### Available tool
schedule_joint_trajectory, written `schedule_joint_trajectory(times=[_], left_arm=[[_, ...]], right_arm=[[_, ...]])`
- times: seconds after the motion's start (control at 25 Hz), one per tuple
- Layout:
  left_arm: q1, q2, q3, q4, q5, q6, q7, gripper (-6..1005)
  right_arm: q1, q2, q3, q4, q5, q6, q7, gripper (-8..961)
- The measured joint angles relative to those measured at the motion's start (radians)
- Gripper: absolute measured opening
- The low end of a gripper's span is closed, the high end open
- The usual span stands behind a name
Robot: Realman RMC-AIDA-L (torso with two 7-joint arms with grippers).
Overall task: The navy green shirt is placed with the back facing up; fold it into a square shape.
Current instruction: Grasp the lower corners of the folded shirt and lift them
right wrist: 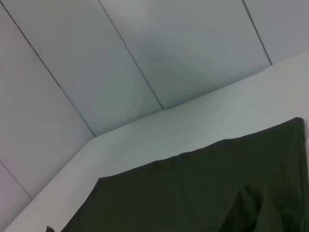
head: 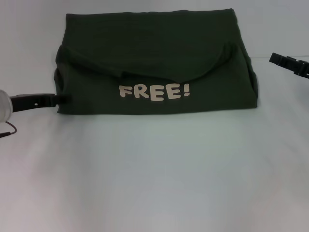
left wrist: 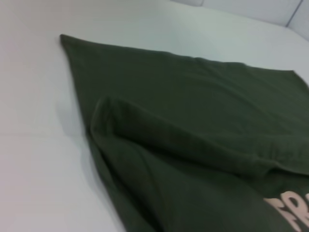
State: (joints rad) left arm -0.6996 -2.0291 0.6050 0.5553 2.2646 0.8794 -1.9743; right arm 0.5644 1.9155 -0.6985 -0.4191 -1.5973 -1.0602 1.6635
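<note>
From the head cam I've got the navy green shirt (head: 154, 63) lying mid-table (head: 154, 183) toward the far side, well clear of the near edge. It's already a compact, wide rectangle: the near part is folded up over itself so the front w/ the cream "FREE!" lettering (head: 154, 92) faces up, and a curved edge, prob. the neckline or a hem, runs across above the letters. The far strip shows plain fabric.

Left gripper (head: 62, 99) is low at the shirt's left near corner, tip touching or just under the cloth edge. I can't tell if it's pinching fabric or just resting beside it; the tip merges w/ the dark cloth. Left wrist cam only shows the folded layers and a bit of lettering, no fingers.

Right gripper (head: 277, 58) hangs off to the right, apart from the shirt, nothing visibly in it. Can't tell how far its fingers are apart either. Right wrist cam shows the far edge of the shirt, the table and the wall panels behind.

Progress, my read: most of the folding is done, sides look tucked in and one lengthwise fold is in place. It's wider than deep though, so not square yet. Left over is prob. one more fold across the width, then tidying the bulgy left and right edges.
</note>
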Motion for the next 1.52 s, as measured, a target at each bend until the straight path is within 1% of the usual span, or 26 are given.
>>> schedule_joint_trajectory(times=[0.28, 0.44, 0.64, 1.28, 1.52], left_arm=[[-0.019, -0.013, 0.009, -0.058, 0.004, -0.073, 0.06, 718], [-0.022, -0.024, 0.034, -0.068, 0.005, -0.111, 0.077, 717], [-0.021, -0.035, 0.044, -0.069, 0.005, -0.124, 0.104, 717], [-0.026, -0.035, 0.049, -0.093, 0.005, -0.148, 0.095, 714], [-0.03, -0.034, 0.048, -0.096, 0.003, -0.128, 0.093, 713]], right_arm=[[0.006, 0.005, -0.002, -0.001, -0.026, 0.004, 0.001, 699], [0.012, 0.009, -0.003, -0.002, -0.045, 0.004, 0.001, 700], [0.014, 0.011, -0.003, -0.003, -0.049, 0.004, 0.001, 699], [0.008, 0.011, -0.001, -0.003, -0.049, 0.009, 0.0, 701], [0.005, 0.009, -0.003, -0.001, -0.052, 0.013, 0.0, 701]])
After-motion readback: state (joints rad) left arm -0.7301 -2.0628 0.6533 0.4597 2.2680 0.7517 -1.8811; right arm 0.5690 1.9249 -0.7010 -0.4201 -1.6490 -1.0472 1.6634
